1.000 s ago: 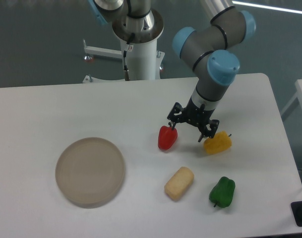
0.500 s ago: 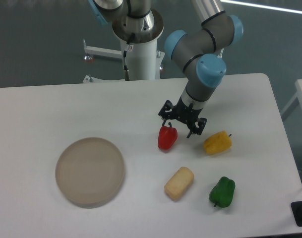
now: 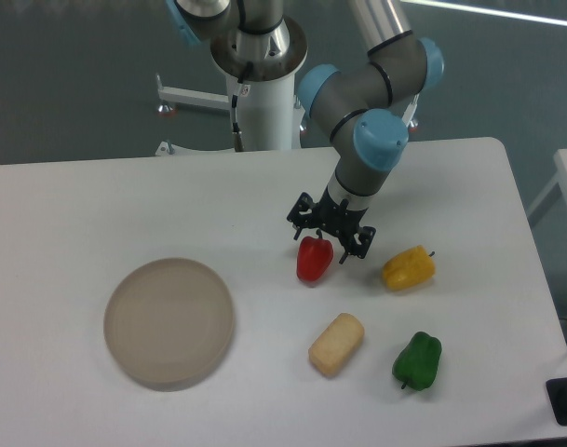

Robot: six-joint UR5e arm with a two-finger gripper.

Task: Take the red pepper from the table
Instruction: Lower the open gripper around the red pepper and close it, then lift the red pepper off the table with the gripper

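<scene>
— Where now? 
— Red pepper (image 3: 314, 258) on the table (image 3: 97, 205), at nine o'clock from yellow pepper (image 3: 409, 267). 
— Gripper (image 3: 324, 237)? 
— Spread wide, empty, just above. Centre over the stem, descend straight, then clamp gently.

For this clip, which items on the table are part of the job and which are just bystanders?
In the job: red pepper, gripper open above it, table.
Bystanders: yellow pepper, green pepper, beige block, round plate.
</scene>
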